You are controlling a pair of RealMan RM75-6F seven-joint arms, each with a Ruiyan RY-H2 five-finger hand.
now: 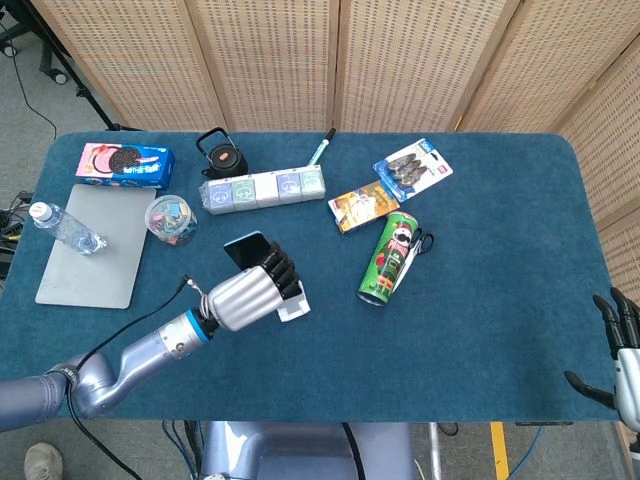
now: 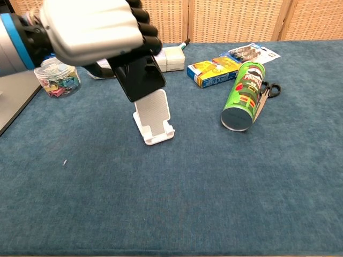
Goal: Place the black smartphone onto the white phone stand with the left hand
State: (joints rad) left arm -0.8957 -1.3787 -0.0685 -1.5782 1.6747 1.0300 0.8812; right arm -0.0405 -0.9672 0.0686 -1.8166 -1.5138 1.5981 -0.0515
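A table covered in dark blue carpet-like cloth (image 1: 480, 300) stands before perforated tan folding screens (image 1: 400, 60). At centre, the black smartphone (image 2: 142, 77) is held in the air by the left hand (image 2: 94, 29), whose fingers (image 2: 144, 29) curl over its upper edge; the phone hangs tilted, its lower end just above and in front of the backrest of the white phone stand (image 2: 154, 116). The stand sits upright on the cloth, its lip facing the chest camera, and carries nothing yet. In the head view the same left hand (image 1: 250, 292) covers most of the stand (image 1: 296, 308), with the smartphone (image 1: 246, 248) projecting beyond the fingers.

Step in hand, as judged: transport is over and the final alignment above the stand is under way. The next move calls for squaring the phone with the backrest, lowering its bottom edge into the lip, leaning it back, and only then loosening the fingers; a skewed descent could push the light stand along the cloth or tip it.

Around the stand: a green chips can (image 2: 244, 96) lying on its side with scissors (image 2: 268, 91) beside it, a yellow-and-blue box (image 2: 214, 69), a row of small packs (image 2: 174, 56), a jar of coloured clips (image 2: 56, 80), a black kettle (image 1: 222, 155), a cookie box (image 1: 125, 165), a water bottle (image 1: 62, 228) lying on a grey pad (image 1: 90, 260). The right hand (image 1: 622, 345) rests at the far right edge of the head view, fingers spread, holding nothing.
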